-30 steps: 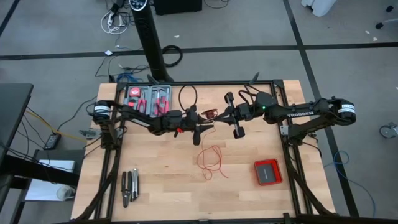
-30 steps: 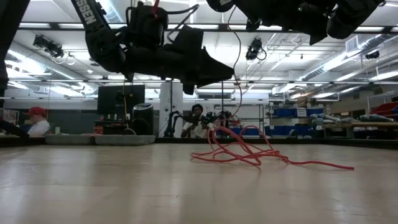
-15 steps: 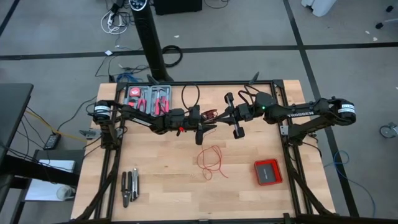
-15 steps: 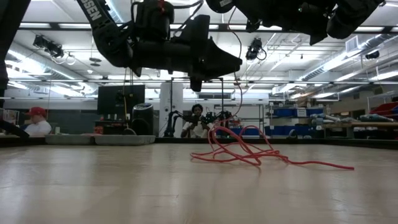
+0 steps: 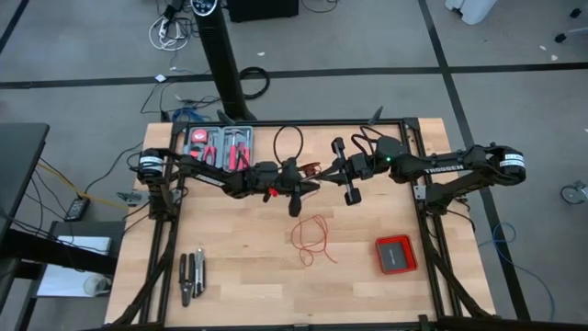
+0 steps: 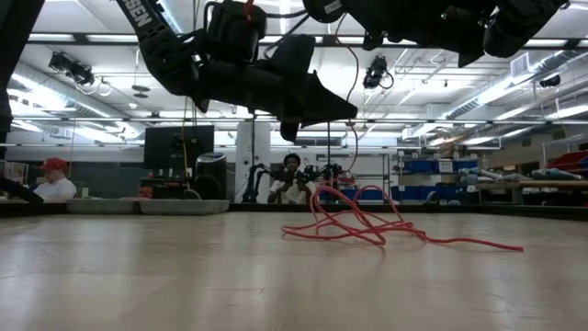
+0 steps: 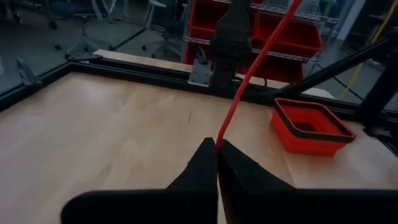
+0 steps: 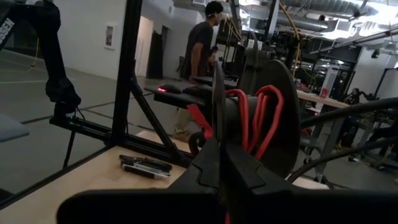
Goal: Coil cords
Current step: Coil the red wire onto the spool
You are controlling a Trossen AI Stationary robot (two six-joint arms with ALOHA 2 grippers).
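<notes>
1. The left gripper (image 7: 217, 163) hangs above the middle of the pale wooden table (image 5: 239, 267), its two dark fingers pressed together on the thin red wire (image 7: 249, 74). The wire rises in a slack curve from the fingertips. I judge it is pinched so that it can be guided under tension onto the spool.

2. The right gripper (image 8: 219, 163) is raised opposite the left one, fingers closed on the rim of the small black disc-shaped spool (image 8: 273, 118). Several turns of red wire sit between its flanges. Held level in the air, it appears to serve as the fixed winding core.

3. The unwound remainder lies as loose red loops (image 5: 312, 238) on the table, below and between the grippers and well apart from the flat red square box (image 5: 396, 254) nearer the right arm's side.

4. Hard to make out:
   - From above, the run of wire between pinch point and spool is lost against the dark arms.
   - The number of turns cannot be counted.
   - The table-level camera crops both arms, so neither gripper's grip can be confirmed there.
   - The wire's free end cannot be located.
</notes>
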